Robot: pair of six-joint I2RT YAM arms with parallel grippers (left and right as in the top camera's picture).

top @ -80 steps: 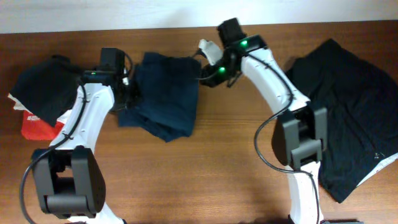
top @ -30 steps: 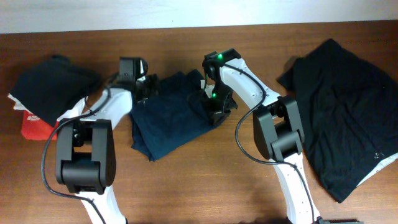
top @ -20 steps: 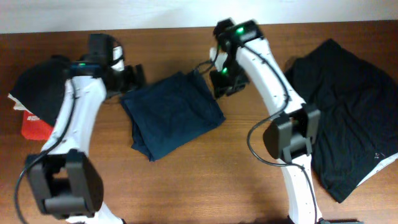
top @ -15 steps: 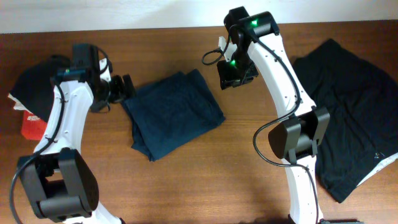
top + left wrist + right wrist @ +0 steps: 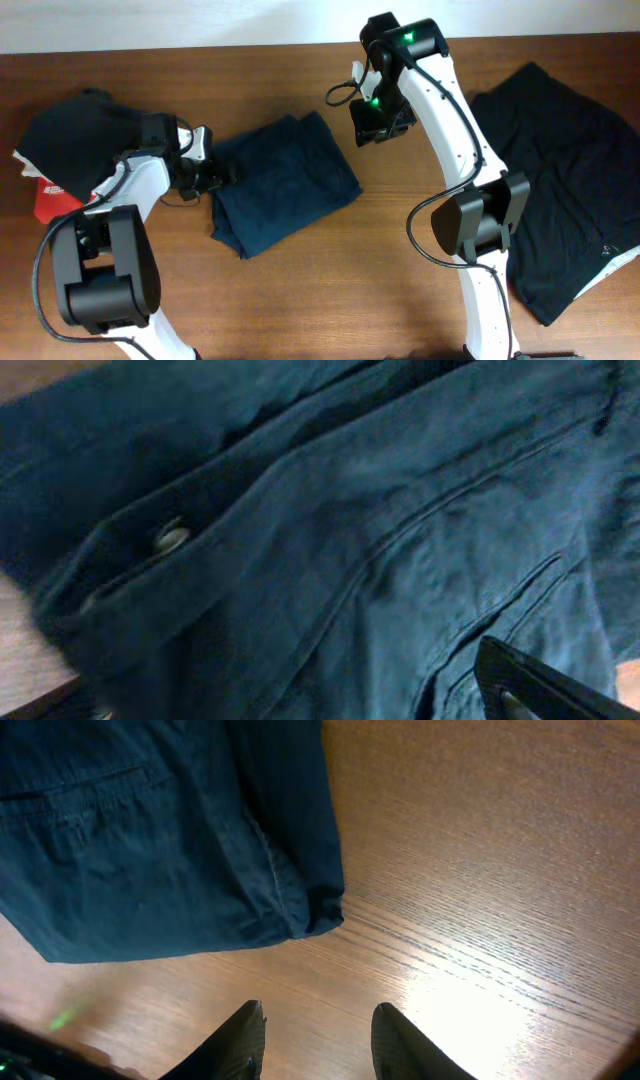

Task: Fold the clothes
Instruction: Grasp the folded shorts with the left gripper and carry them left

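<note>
The clothes lie in three places on the counter [image 5: 330,290]. At far left we see a black bundle [image 5: 75,145] lying partly over a red item [image 5: 52,208]. Just right of it, the left tool [image 5: 218,176] sits at the left edge of the navy garment [image 5: 285,180]. Its fingers stand wide apart and grip nothing. The cloth fills the left wrist view, where a button [image 5: 172,540] and stitched seams show. The navy garment lies folded into a rough rectangle, skewed, near the middle of the counter. The right tool [image 5: 320,1015] hangs above bare wood just beyond the garment's upper right corner, partly open and empty. At far right the large black garment [image 5: 560,190] lies spread out, unfolded, well apart from the navy one.
</note>
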